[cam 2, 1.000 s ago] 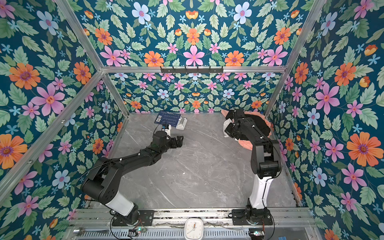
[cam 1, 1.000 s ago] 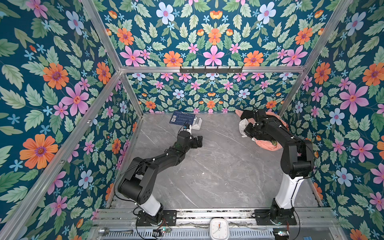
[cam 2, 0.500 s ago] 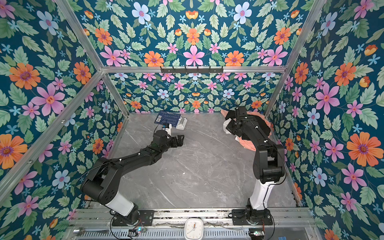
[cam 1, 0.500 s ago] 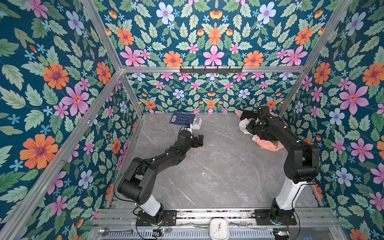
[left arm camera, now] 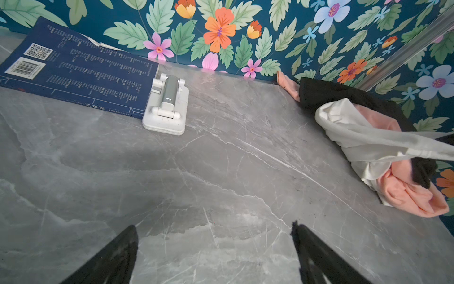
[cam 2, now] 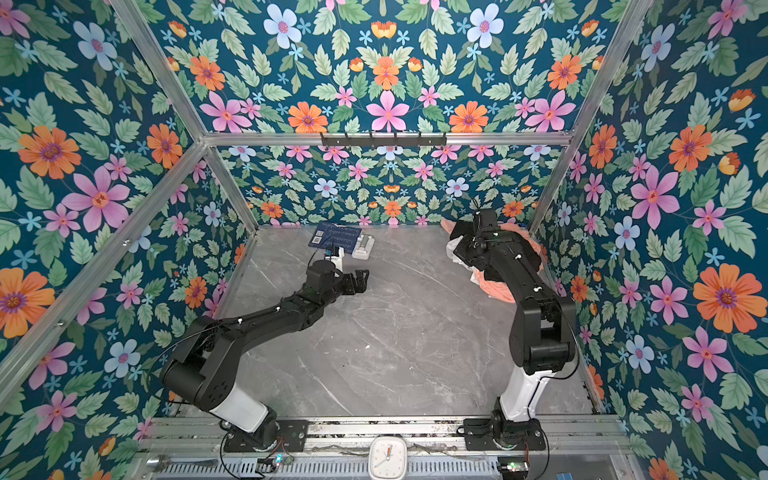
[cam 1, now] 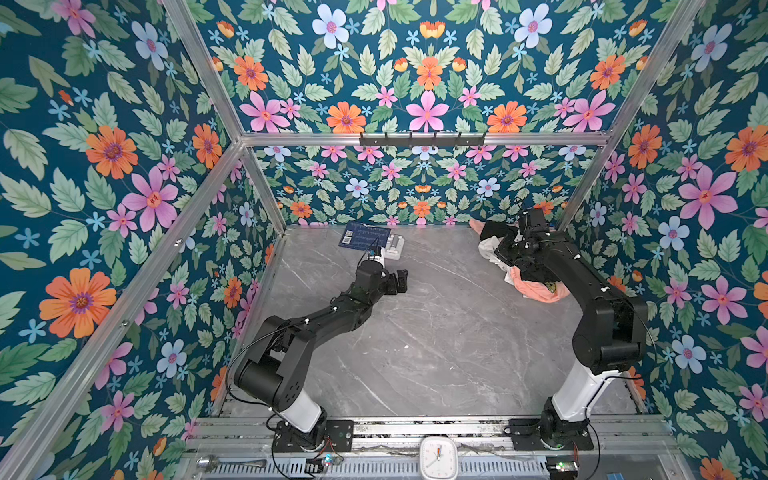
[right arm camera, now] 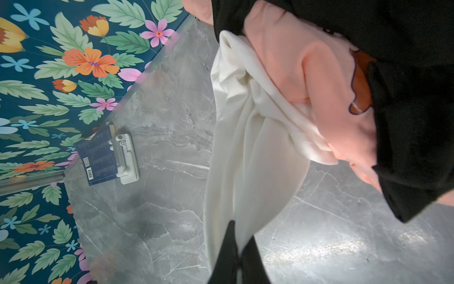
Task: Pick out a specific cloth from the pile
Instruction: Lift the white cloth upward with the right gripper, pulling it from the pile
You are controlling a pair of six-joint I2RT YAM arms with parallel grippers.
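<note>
Evidently the right fingers (right arm camera: 227, 253) are clamped on a taut fold of the cloth (right arm camera: 245, 159) to peel it from the pile (cam 1: 540, 291) at two o'clock on the worktop (cam 1: 436, 332), while the left fingers (left arm camera: 118, 258) hover wide and empty near eleven.

Robot lab test cell: aluminium frame (cam 1: 419, 138), floral-print walls (cam 1: 124, 174), marble-look table (cam 1: 436, 340), arm bases (cam 1: 309, 432) bolted to front rail (cam 1: 415, 427), clock (cam 1: 438, 457).
</note>
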